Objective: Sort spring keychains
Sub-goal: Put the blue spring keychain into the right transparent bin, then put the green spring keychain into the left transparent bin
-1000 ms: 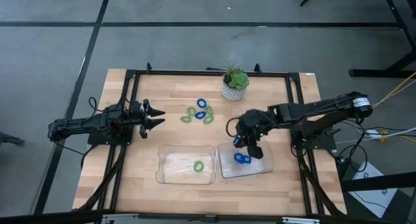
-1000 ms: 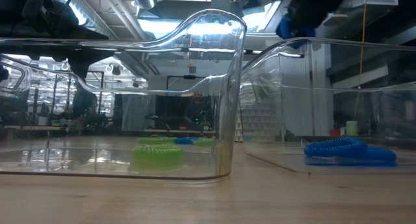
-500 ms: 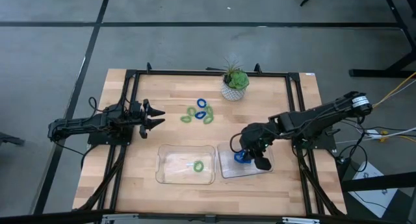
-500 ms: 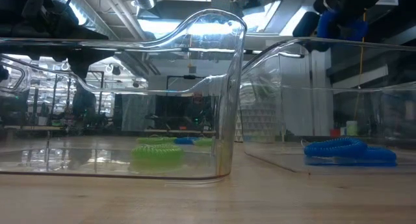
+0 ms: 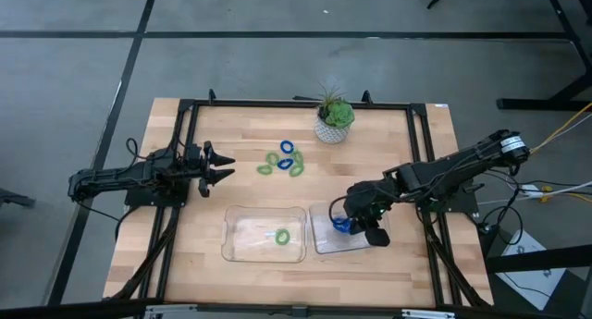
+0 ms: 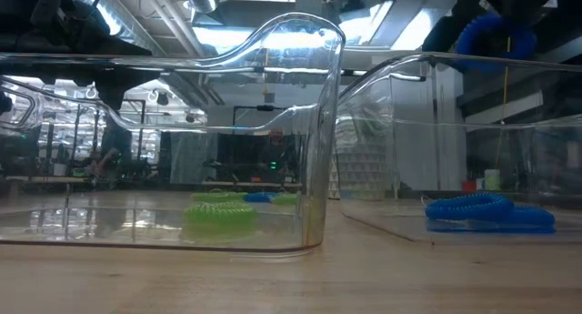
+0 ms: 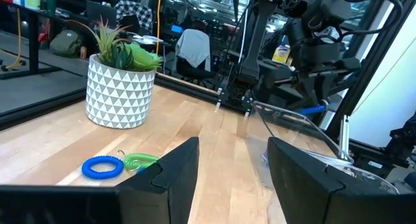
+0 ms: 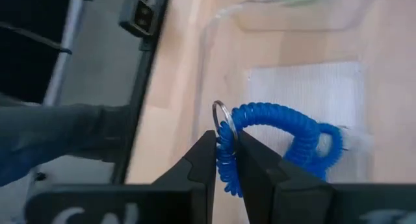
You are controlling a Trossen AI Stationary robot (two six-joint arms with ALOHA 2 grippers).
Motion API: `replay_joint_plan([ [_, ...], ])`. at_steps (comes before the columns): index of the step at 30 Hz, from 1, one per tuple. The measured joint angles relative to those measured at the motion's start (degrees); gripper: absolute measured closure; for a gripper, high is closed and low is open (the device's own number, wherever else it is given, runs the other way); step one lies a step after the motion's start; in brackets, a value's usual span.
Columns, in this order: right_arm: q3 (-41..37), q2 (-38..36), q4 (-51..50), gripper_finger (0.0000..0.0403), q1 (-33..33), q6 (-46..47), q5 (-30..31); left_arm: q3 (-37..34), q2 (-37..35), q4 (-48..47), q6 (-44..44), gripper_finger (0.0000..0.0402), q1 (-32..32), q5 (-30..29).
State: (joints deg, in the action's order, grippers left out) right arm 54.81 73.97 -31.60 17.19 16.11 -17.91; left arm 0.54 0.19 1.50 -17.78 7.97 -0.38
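One blue keychain [image 8: 224,160] is pinched between the pressed-together fingers of the right gripper [image 5: 356,225], hanging above the right-hand clear tray [image 5: 323,246]. That tray lies straight beneath it, holding two other blue coils [image 6: 489,212], so the drop looks to be directly downward. The held coil arcs sideways from the fingers, its metal ring uppermost. The left gripper [image 5: 219,167], fingers spread, waits at the table's left side, well apart from the loose coils [image 5: 283,159] near the plant [image 5: 334,118].
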Motion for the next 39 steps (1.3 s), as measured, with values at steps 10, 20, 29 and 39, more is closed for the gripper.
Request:
replay_joint_plan([
  [10,0.00,0.02,-5.24,0.0344,-0.04,2.05,1.90,0.00,0.02,0.00,0.01,0.0224,0.01,0.00],
  [20,0.00,0.02,-6.41,0.0326,-0.07,3.54,2.93,0.00,0.02,0.00,0.00,0.0224,0.02,0.00],
  [29,0.00,0.02,-6.47,0.0201,-0.07,7.35,5.83,0.00,0.00,0.00,0.01,0.0224,0.02,0.00],
  [39,0.02,0.04,-1.55,0.0167,-0.09,10.01,5.93,0.00,0.01,0.00,0.01,0.0224,0.01,0.00],
])
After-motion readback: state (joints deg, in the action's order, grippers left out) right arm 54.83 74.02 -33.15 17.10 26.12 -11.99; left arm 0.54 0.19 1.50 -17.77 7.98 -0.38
